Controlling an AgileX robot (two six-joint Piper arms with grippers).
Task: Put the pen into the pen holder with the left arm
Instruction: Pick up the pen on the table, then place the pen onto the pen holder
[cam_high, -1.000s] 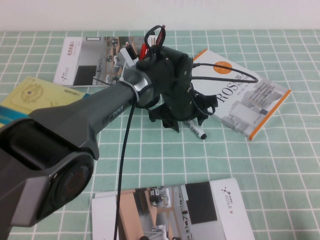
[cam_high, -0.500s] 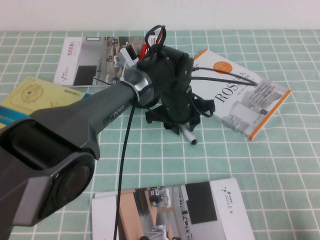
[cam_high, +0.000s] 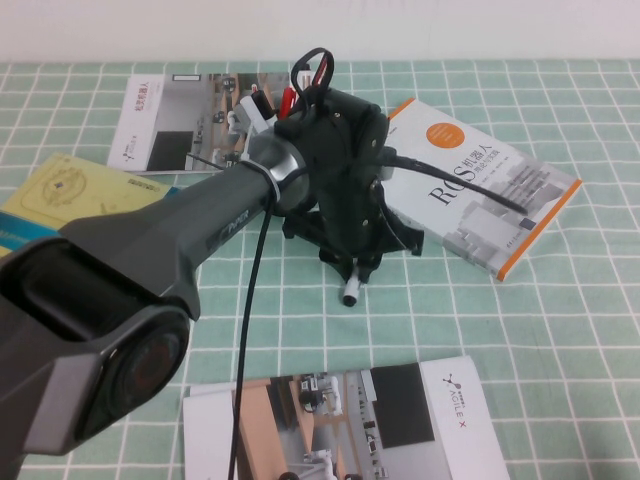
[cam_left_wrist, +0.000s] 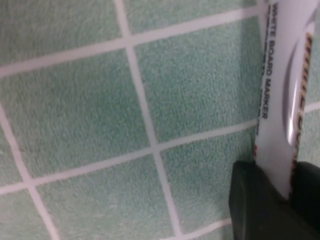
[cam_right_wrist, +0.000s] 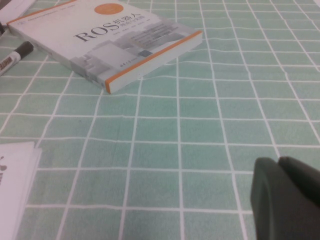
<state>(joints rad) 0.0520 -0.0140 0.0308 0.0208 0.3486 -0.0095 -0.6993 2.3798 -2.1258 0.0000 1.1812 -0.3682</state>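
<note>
White plastic showed between our left gripper's black fingers: the slim white whiteboard marker, the pen of the task, was pinched at its barrel, its black print visible in the left wrist view. From the high view only its lower end stuck out below the gripper, still down at the green checked tablecloth, so we judged the pen still down on the table and held roughly upright, tip down, a posture that would suit lowering it into a cup.

We held it near the middle of the table, just beside the white book with the orange edge. The pen holder, a small dark cup, sat farther back behind our left arm, mostly hidden by the wrist; only its rim and a few red and dark items sticking out of it could be made out. A white brochure lay near it, a yellow card to the left, and another white leaflet at the near edge.

Our right gripper stayed low over the cloth on the right side, away from the work, and it was closed. We judged that the grasp was done and the carry to the holder remained.
</note>
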